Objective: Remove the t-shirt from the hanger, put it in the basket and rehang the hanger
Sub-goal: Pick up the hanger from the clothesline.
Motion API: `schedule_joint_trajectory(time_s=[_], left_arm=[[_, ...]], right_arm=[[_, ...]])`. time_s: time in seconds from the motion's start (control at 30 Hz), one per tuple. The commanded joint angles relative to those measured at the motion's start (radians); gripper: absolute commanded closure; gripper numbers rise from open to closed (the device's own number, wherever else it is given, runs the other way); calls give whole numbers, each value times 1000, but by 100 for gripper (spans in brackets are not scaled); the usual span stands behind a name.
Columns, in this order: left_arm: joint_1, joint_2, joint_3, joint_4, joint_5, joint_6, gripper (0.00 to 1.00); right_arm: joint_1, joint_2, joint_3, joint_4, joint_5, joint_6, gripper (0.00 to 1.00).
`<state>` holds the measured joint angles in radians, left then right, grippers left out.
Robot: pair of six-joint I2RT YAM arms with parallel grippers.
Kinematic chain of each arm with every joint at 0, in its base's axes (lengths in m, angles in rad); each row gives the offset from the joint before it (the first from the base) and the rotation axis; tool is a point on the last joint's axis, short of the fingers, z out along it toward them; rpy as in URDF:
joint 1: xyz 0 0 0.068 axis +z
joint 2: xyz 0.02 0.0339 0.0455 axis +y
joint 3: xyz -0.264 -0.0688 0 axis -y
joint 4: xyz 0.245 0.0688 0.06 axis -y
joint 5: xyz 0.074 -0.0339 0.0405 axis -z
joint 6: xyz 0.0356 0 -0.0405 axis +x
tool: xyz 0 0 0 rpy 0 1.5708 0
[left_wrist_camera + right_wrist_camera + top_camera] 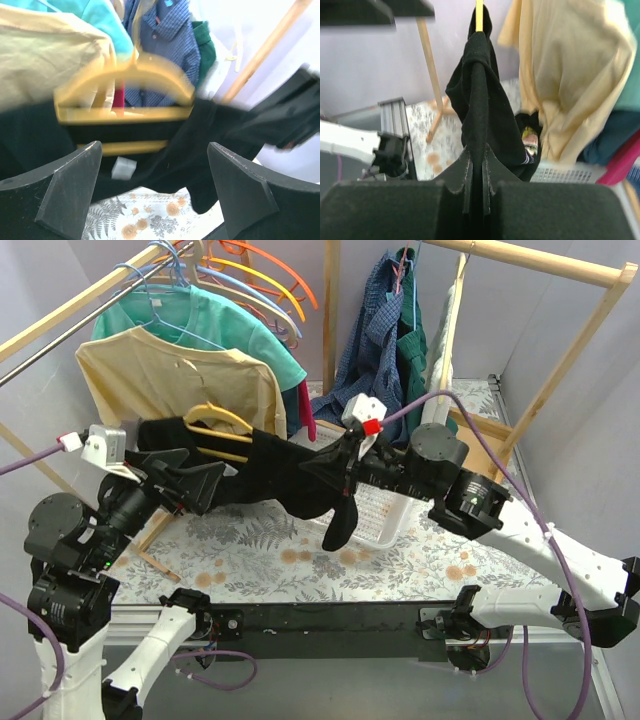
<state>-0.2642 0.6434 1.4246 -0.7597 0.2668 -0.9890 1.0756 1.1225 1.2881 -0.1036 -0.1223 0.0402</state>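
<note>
Hanging garment: black t-shirt [270, 475] — draped over the yellow hanger [125, 115] and stretched above the table [300, 565] between both grippers.
Left gripper [154, 152]: fingers spread wide; hanger and shirt are seen just ahead, between them; contact cannot be told.
Right gripper [476, 162]: fingers pressed together — a fold of the black t-shirt is pinched.
Backdrop: beige shirt [170, 375], hung on the wooden rack [60, 315] behind.

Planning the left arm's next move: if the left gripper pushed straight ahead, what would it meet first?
Most likely the black t-shirt draped on the yellow hanger, though the blur leaves depth uncertain.
</note>
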Motion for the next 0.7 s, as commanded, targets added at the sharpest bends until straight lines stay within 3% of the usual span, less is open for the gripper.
schedule_joint_trajectory(time_s=[0.0, 0.17, 0.3, 0.47, 0.67], left_arm=[[0, -59, 19, 31, 49, 18, 13], [20, -94, 57, 16, 74, 21, 13], [29, -117, 79, 19, 84, 30, 12], [28, -136, 66, 28, 115, 38, 11], [28, -130, 51, 36, 123, 30, 11]], right_arm=[[6, 5, 274, 180, -40, -37, 99], [6, 172, 609, 177, -60, -111, 99], [6, 204, 688, 202, -62, -89, 99], [4, 129, 509, 206, -31, -71, 99], [6, 1, 171, 220, 27, -48, 99]])
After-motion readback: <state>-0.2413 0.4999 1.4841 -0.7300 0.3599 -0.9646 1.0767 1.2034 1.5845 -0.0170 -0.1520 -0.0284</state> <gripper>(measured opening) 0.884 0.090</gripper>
